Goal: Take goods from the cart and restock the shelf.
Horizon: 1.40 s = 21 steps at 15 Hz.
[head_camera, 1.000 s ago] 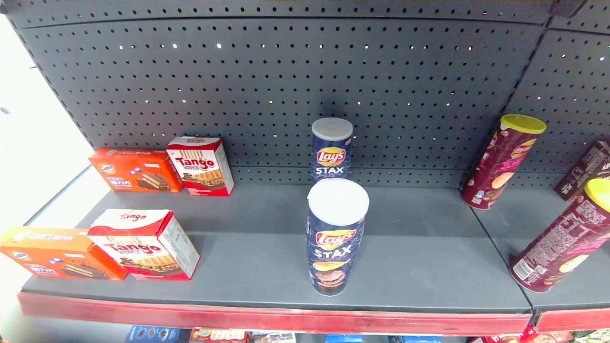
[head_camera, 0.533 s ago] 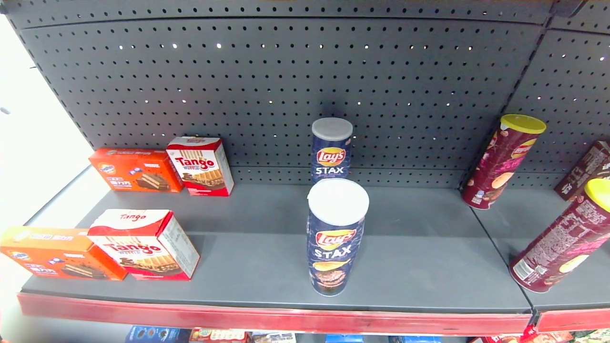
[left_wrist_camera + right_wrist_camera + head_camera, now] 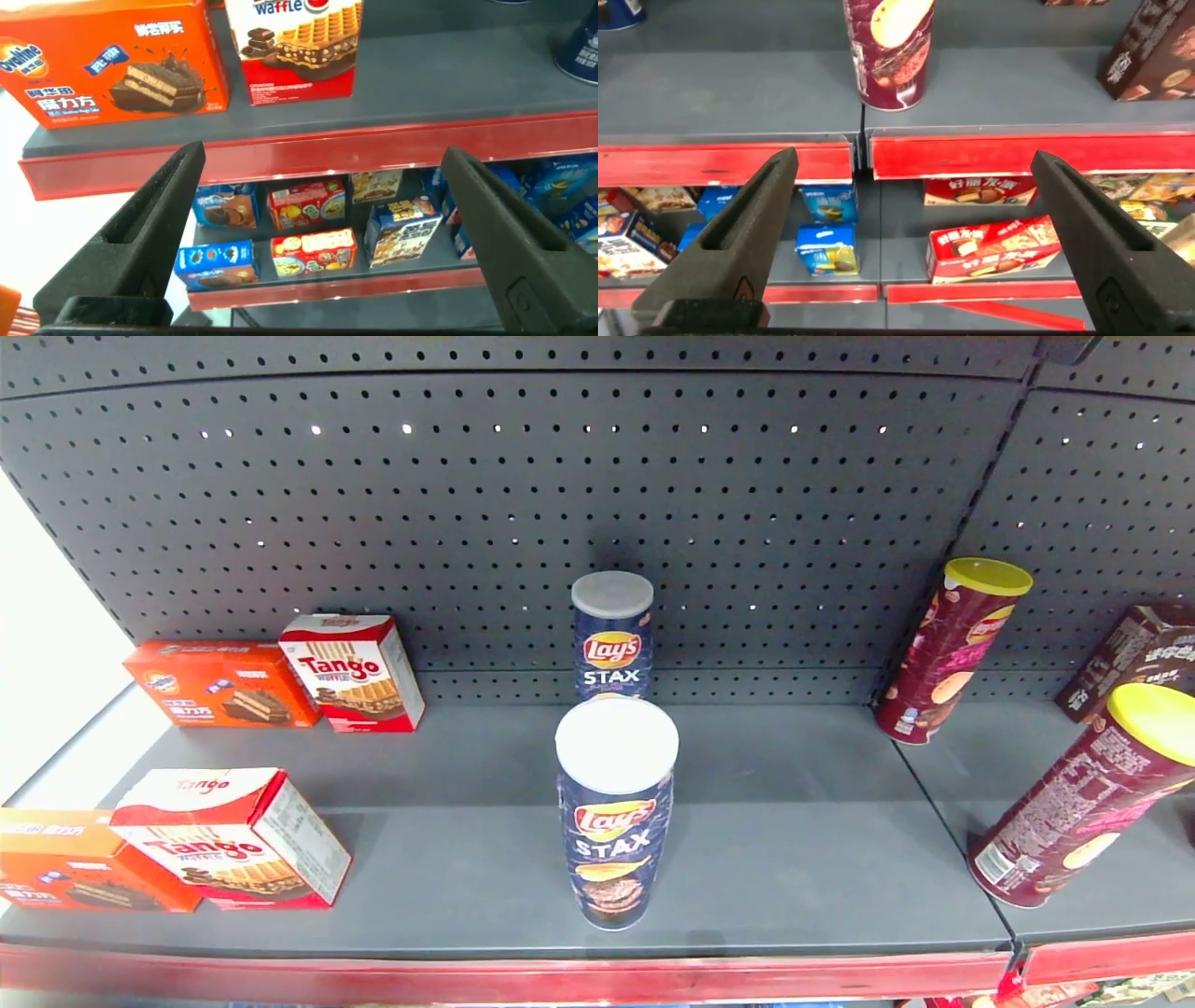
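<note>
Shelf (image 3: 794, 840) stock hasn't budged since a second ago. The whole head view just slid, so everything sits a bit further left in the picture, but that's the camera and not the goods. Using the front blue can (image 3: 616, 821) as the anchor: it stands upright near the shelf's front edge, long axis vertical, white lid up, label facing the robot. The back blue can (image 3: 611, 639) is straight behind it against the pegboard (image 3: 467, 523), also upright with its grey lid up. Well off to the anchor's left are a front wafer box (image 3: 233, 840) touching a front orange box (image 3: 75, 859), and behind those a back wafer box (image 3: 353, 672) beside a back orange box (image 3: 219, 683), all with printed fronts facing out. To the anchor's right, on the next shelf section, the near maroon can (image 3: 1074, 803) and far maroon can (image 3: 952, 649) have yellow lids up. They look tilted in the head view, though the right wrist view shows the near one standing on its base. A dark box (image 3: 1116, 658) sits further right still. The lower shelf (image 3: 308, 224) below holds small snack packs. The left gripper (image 3: 322, 271) and right gripper (image 3: 915, 252) both hang in front of the red shelf edge (image 3: 374, 149), spread wide and holding nothing.
</note>
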### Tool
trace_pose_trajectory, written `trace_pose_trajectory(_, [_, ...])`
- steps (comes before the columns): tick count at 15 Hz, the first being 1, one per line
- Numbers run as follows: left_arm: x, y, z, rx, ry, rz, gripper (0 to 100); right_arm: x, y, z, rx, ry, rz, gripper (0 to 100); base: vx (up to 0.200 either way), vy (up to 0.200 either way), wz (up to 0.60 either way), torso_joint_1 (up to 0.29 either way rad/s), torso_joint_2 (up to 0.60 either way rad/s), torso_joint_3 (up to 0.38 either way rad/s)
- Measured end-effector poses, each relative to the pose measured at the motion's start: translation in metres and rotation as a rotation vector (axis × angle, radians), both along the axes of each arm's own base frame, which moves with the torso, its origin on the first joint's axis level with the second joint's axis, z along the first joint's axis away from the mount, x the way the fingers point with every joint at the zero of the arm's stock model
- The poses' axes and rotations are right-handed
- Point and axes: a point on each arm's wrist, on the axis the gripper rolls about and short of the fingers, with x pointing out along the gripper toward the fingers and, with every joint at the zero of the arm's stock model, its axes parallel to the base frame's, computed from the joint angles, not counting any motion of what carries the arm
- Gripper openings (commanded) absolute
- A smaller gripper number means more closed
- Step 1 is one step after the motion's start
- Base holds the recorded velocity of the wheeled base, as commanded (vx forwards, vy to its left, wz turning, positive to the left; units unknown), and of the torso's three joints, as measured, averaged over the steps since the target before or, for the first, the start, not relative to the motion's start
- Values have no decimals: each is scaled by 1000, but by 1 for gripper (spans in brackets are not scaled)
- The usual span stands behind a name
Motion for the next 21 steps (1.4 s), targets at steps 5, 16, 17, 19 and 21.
trace_pose_trajectory(5, [0,0,0,-1,-1,1,100,0,0,0,0,0,1,100,0,120,0,3,-1,1])
trace_pose_trajectory(16, [0,0,0,0,0,1,100,0,0,0,2,-1,0,100,-55,0,0,2,1,0])
trace_pose_trajectory(17, [0,0,0,-2,0,1,100,0,0,0,2,0,1,100,0,0,0,0,0,0])
trace_pose_trajectory(19, [0,0,0,-2,0,1,100,0,0,0,1,0,1,100,0,0,0,0,0,0])
trace_pose_trajectory(21, [0,0,0,1,0,0,100,0,0,0,2,-2,1,100,0,0,0,0,0,0])
